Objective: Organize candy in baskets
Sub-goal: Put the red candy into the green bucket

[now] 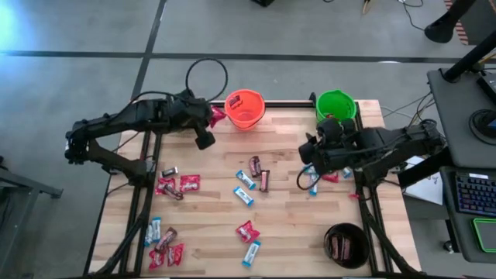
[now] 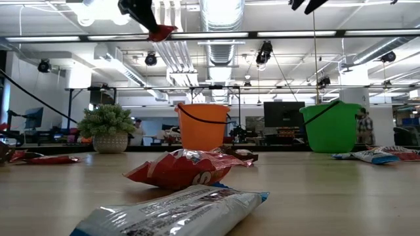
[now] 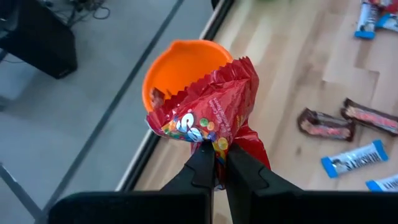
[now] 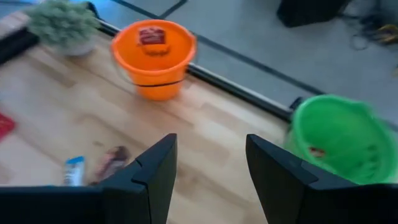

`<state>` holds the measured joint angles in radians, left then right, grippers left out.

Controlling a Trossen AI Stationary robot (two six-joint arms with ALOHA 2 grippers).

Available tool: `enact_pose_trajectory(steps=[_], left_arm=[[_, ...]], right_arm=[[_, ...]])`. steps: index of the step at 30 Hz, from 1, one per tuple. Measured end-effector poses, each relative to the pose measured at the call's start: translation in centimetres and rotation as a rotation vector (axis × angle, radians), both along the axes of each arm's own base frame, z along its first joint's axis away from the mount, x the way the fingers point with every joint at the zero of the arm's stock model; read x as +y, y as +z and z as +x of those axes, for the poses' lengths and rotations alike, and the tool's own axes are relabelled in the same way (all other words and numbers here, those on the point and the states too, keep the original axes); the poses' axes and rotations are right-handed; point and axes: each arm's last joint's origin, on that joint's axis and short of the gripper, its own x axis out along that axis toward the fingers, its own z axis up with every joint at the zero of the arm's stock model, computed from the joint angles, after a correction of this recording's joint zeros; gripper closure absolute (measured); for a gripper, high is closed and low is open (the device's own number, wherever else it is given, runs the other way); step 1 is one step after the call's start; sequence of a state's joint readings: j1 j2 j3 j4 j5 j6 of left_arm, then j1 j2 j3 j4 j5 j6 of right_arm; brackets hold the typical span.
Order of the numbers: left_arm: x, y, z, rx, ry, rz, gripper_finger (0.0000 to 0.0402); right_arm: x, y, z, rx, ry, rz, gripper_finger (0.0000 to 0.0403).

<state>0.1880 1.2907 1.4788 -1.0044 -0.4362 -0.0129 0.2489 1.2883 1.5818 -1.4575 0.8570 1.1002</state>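
Right now the left gripper (image 3: 214,163) is clamped tight on a red candy wrapper (image 3: 208,112), hanging it in the air just beside the orange basket (image 1: 245,109), on the basket's left-arm side. At least one red-wrapped piece already lies inside that basket.

Right gripper (image 4: 208,163) sits near the green basket (image 1: 336,105), jaws partly open, nothing between them. Green basket has something small and reddish at its bottom in the right wrist view; can't tell what it is.

Black basket (image 1: 346,245) is at the near right corner of the table (image 1: 294,232), with dark-wrapped bars in it.

Loose candy is scattered over the table: a red and blue-white cluster (image 1: 164,246) at the near left, red ones (image 1: 178,184) mid-left, brown and blue-white pieces (image 1: 253,177) around the centre, a few more by the right gripper.

Small potted plant (image 2: 107,128) stands on the far edge, left of the orange basket in the low view.
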Motion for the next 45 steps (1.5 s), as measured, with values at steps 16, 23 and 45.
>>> enact_pose_trajectory(steps=[16,23,45], left_arm=[[4.5,1.4,-0.2,-0.158,0.144,0.085,0.0401],[6.8,1.5,0.2,-0.218,0.215,0.115,0.0401],[12.5,0.4,0.4,-0.17,0.263,0.207,0.0401]], right_arm=[[-7.4,1.3,-2.3,0.194,-0.146,-0.097,0.022],[-9.6,1.2,-2.8,0.278,-0.183,-0.102,0.022],[-14.4,1.8,-1.4,0.062,-0.372,-0.138,0.022]])
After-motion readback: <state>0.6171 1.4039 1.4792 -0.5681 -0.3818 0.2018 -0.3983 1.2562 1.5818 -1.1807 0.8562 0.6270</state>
